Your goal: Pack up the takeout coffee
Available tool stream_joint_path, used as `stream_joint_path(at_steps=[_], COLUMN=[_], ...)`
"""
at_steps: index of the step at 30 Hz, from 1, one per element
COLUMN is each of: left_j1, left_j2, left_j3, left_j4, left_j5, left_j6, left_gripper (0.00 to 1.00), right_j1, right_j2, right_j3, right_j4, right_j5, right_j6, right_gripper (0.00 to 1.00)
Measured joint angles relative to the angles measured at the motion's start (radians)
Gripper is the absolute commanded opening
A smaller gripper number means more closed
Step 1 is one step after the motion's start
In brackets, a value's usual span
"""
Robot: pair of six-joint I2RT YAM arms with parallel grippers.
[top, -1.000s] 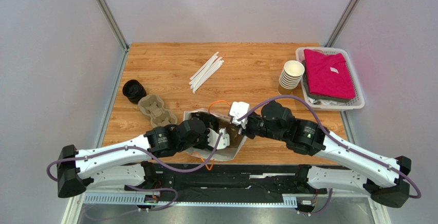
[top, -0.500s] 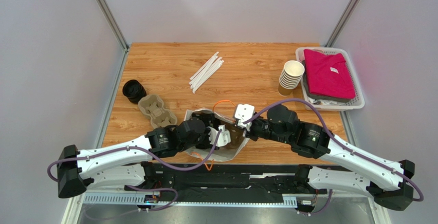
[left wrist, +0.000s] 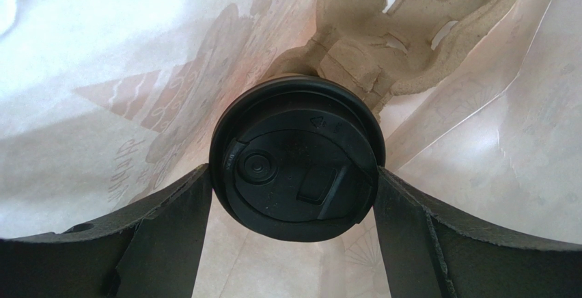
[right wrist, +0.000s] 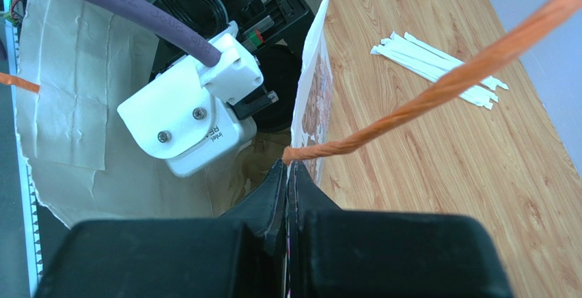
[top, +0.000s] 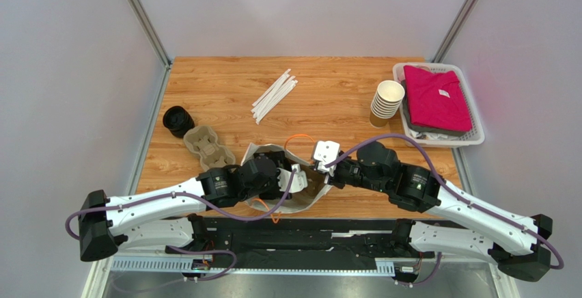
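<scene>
**Top view.** Both arms meet over the paper bag (top: pixel 295 206) at the near edge of the table (top: pixel 328 93). The left jaws reach down inside it, and the right jaws sit just beside them at the bag's rim. Well beyond the jaws lie one bundle of white wrapped straws (top: pixel 274 95), too tightly packed to count, one stack of lidless cups (top: pixel 386 101), and one basket (top: pixel 474 138) with a folded pink garment (top: pixel 437 96). Off to the left jaws' side are one stack of black lids (top: pixel 177 119) and one pulp tray (top: pixel 208 146).

**Left wrist.** One takeout coffee (left wrist: pixel 297 154) sits between the left jaws, deep in the bag. Each finger bears on the lid's rim, so I read this as a wide grasp. Past the cup, further in, lies a second pulp tray (left wrist: pixel 410 31).

The cup should handle light and soft-walled — a hard squeeze would dent the paper or pop the press-fit lid. The smooth black plastic also looks slippery. The firmest hold is probably just under the lid's rim, where the rolled lip stiffens the wall. Whether the cup is filled cannot be told.

**Right wrist.** The right jaws are clenched on the bag's top edge, right where one orange rope handle (right wrist: pixel 437 83) comes out — holding the mouth open.
</scene>
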Motion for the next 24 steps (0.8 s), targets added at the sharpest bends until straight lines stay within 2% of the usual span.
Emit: stream_joint_path(at_steps=[11, 24], left_j1=[0.0, -0.017], left_j2=[0.009, -0.047], left_j3=[0.04, 0.028], left_j4=[-0.078, -0.054], left_j5=[0.012, -0.044], left_j6=[-0.06, 0.002], left_gripper=[0.0, 0.0], right_j1=[0.0, 0.007], right_j2=[-0.006, -0.027], right_j3=[-0.011, -0.032], right_j4=[0.008, 0.048], right_j5=[-0.009, -0.038], right_j6=[-0.021, -0.158], right_gripper=[0.0, 0.0])
